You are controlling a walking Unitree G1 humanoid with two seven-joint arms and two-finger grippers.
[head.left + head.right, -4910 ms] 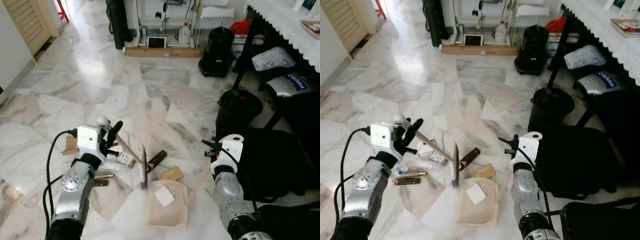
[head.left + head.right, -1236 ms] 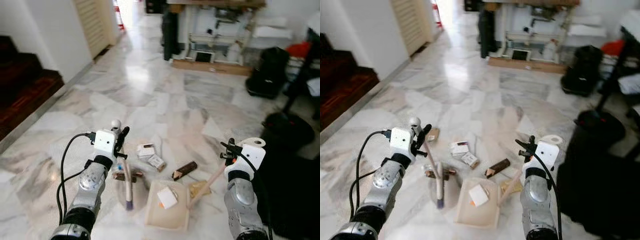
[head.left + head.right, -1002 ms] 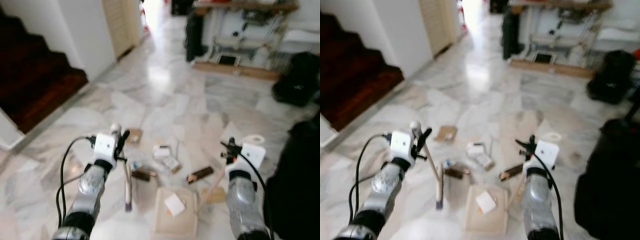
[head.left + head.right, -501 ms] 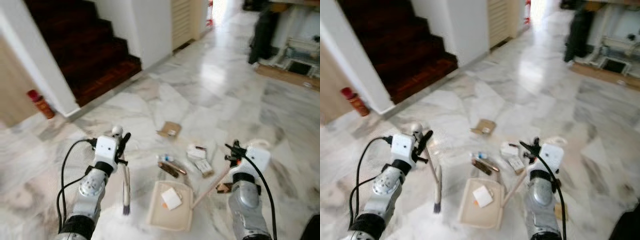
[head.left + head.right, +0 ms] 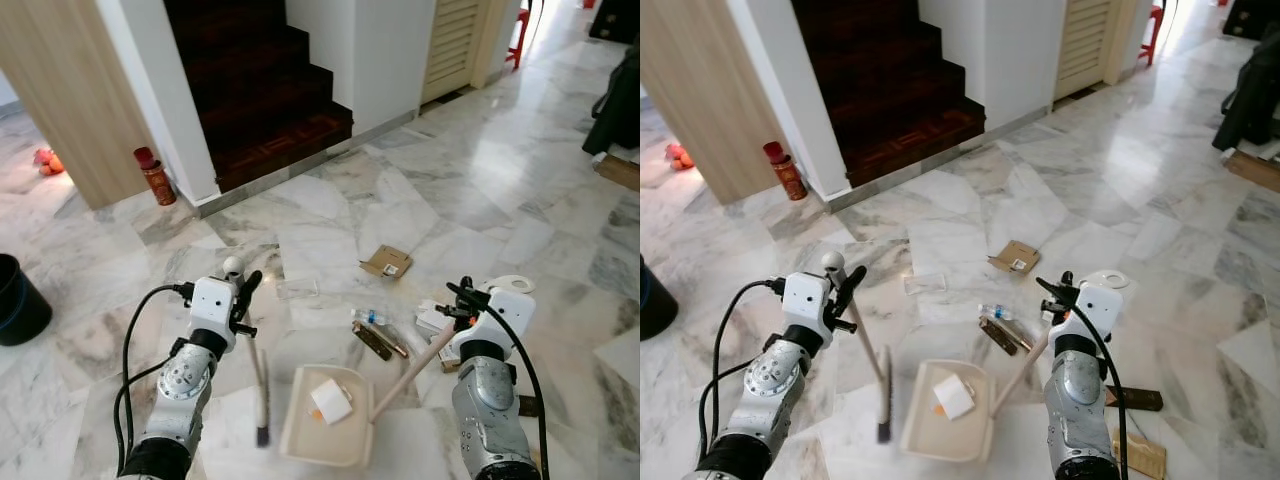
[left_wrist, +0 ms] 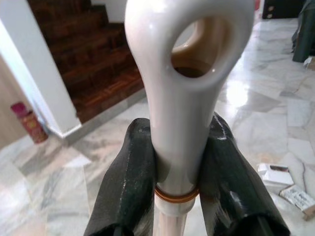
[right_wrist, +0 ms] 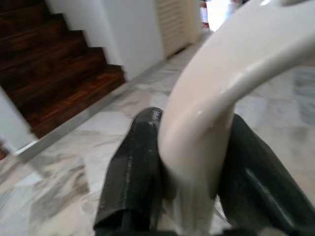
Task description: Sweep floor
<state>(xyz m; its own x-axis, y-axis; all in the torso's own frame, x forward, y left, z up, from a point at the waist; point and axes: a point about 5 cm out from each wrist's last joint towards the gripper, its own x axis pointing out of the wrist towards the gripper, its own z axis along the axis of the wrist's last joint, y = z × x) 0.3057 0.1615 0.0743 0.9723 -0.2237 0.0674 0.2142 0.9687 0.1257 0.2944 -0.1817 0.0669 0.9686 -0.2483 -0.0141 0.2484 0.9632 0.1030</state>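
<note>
My left gripper [image 5: 243, 292] clamps the cream long-handled broom [image 5: 258, 380]; right gripper [image 5: 462, 300] clamps the beige dustpan [image 5: 325, 430]. I'd angle bristles toward that pan.

Glossy marble floor [image 5: 330, 215]; smooth cream plastic dustpan [image 5: 325, 432]; dark wood stairs [image 5: 255, 90].

Bright daylight from the far doorway, glare on marble floor [image 5: 470, 170] (wrist views blurred up close)
</note>
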